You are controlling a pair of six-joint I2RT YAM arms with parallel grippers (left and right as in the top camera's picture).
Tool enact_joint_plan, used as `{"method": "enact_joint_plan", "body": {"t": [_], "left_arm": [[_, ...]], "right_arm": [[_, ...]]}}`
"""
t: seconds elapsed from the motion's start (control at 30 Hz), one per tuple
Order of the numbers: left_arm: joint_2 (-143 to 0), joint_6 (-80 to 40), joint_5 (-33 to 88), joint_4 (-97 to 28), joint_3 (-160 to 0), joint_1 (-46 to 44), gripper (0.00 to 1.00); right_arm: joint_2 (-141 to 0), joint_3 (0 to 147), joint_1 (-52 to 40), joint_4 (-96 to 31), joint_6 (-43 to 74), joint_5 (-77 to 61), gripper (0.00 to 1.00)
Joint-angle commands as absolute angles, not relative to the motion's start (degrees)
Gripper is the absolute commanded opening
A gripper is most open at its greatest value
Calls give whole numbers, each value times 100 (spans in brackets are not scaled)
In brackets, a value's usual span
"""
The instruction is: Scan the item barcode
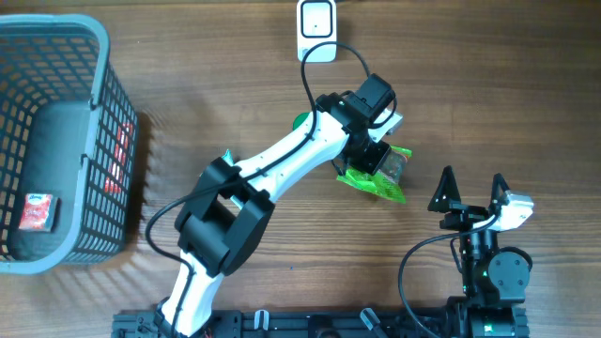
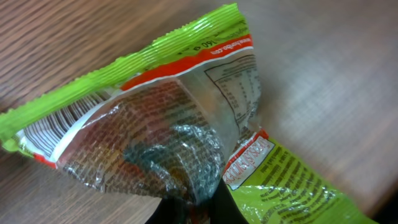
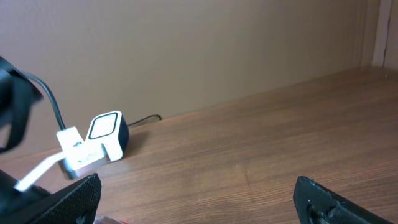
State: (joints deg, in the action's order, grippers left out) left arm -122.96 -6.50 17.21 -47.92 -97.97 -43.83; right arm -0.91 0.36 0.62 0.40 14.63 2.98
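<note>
A green and clear snack bag (image 1: 380,176) hangs just above the table's middle, with my left gripper (image 1: 369,155) shut on it. The left wrist view shows the bag (image 2: 186,118) crumpled between the dark jaws at the bottom, my left gripper (image 2: 200,210) pinching its clear part. Its barcode (image 2: 62,121) sits under the green top seal. The white and black scanner (image 1: 317,28) stands at the table's far edge, also visible as the scanner (image 3: 106,134) in the right wrist view. My right gripper (image 1: 472,190) rests open at the near right, nothing between its fingers (image 3: 74,199).
A grey wire basket (image 1: 89,56) fills the left side, with a small red packet (image 1: 38,211) inside and another red item (image 1: 120,160) against its right wall. The scanner's black cable (image 1: 352,52) runs off behind it. A wall (image 3: 186,56) rises behind the table.
</note>
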Motion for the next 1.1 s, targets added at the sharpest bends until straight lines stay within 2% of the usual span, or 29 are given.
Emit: {"method": "enact_joint_plan", "body": {"t": [0.0,0.07,0.1,0.13,0.17,0.2,0.23,0.3,0.4,0.43,0.53,0.6,0.63,0.7,0.77,0.87,1.07], "left_arm": [[-12302,-3315,602,-4794,-9848,-4386,4],[-12302,-4458,314,-4967,-9848,-4418,4],[-12302,-4510,353,-4971,-9848,-4440,4],[-12215,-4499,556,-4993,-9861,-4453,17],[-12073,-4497,596,-5041,-9872,-4451,36],[-11867,-4436,591,-5054,-9872,-4447,50],[-11625,-4327,567,-5017,-9872,-4447,74],[-11109,-4222,545,-4897,-9872,-4434,92],[-10191,-3938,279,-4639,-9872,-4213,96],[-9773,-3599,172,-4556,-9872,-4027,100],[-8759,-3470,-733,-4703,-9872,-3236,100],[-8132,-3487,-1271,-4890,-9870,-2320,100],[-7850,-3579,-1313,-5046,-9870,-1581,100],[-7625,-4313,-1313,-5581,-9870,-287,100],[-7627,-5282,-1269,-6252,-9856,937,100],[-8055,-5404,-1142,-6912,-9845,2298,100],[-9461,-5299,-1210,-7059,-9620,3111,100]], "right_arm": [[-80,30,45,60,1369,237,100],[-80,30,45,60,1367,237,100],[-80,30,45,60,1367,237,100],[-80,30,45,60,1369,237,100],[-80,30,45,60,1365,237,100],[-80,30,45,60,1367,237,100],[-80,30,45,60,1367,237,100],[-80,30,45,60,1367,237,100],[-80,30,45,60,1367,237,100],[-80,30,45,60,1367,237,100],[-80,30,45,60,1367,237,100],[-80,30,45,60,1367,237,100],[-80,30,45,60,1367,237,100],[-80,30,45,60,1369,237,100],[-80,30,45,60,1367,237,100],[-80,30,45,60,1367,237,100],[-80,30,45,60,1369,237,100]]}}
